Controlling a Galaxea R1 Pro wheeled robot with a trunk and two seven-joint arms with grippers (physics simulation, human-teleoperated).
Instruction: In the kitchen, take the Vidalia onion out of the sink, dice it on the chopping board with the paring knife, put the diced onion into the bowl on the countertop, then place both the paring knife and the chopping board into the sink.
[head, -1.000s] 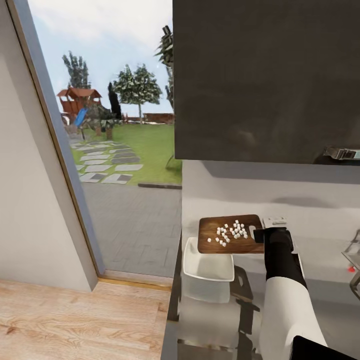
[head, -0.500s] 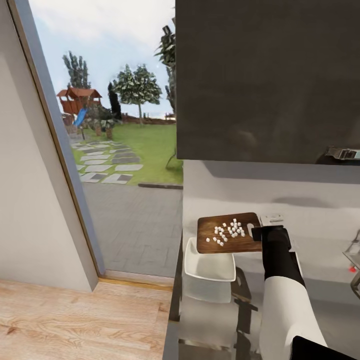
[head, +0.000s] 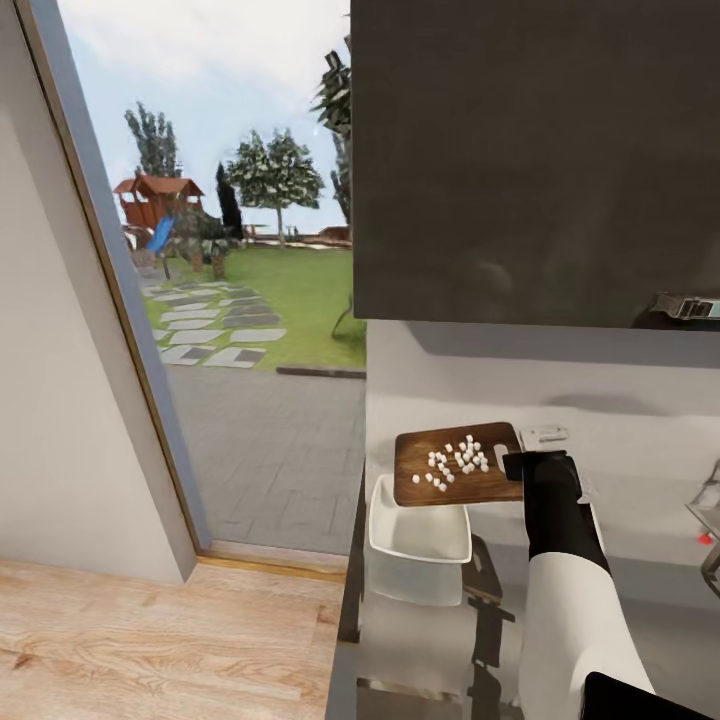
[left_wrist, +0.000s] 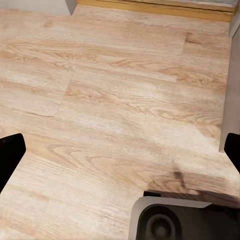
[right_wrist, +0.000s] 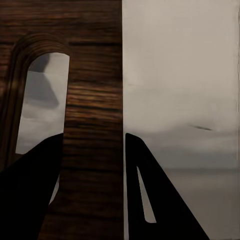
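Note:
The brown chopping board (head: 455, 482) is held by its slot-handle end in my right gripper (head: 514, 466), which is shut on it. A scatter of diced onion (head: 460, 460) lies on the board. In the head view the board's near edge overlaps the far rim of the white bowl (head: 420, 530) on the grey countertop (head: 650, 560). The right wrist view shows the board (right_wrist: 92, 100) with its slot between my right gripper's (right_wrist: 94, 139) dark fingers (right_wrist: 160, 200). My left gripper (left_wrist: 120, 150) hangs open over the wooden floor. The knife and sink basin are out of view.
A dark wall cabinet (head: 530, 160) hangs over the counter. The chrome tap (head: 708, 520) with its red dot is at the right edge. A glass door (head: 230, 250) onto a garden is on the left, wooden floor (head: 150, 640) below. My base (left_wrist: 165, 222) shows in the left wrist view.
The board with the diced onion has edged slightly left and up, further over the bowl's far rim. The head view itself shifted a little.

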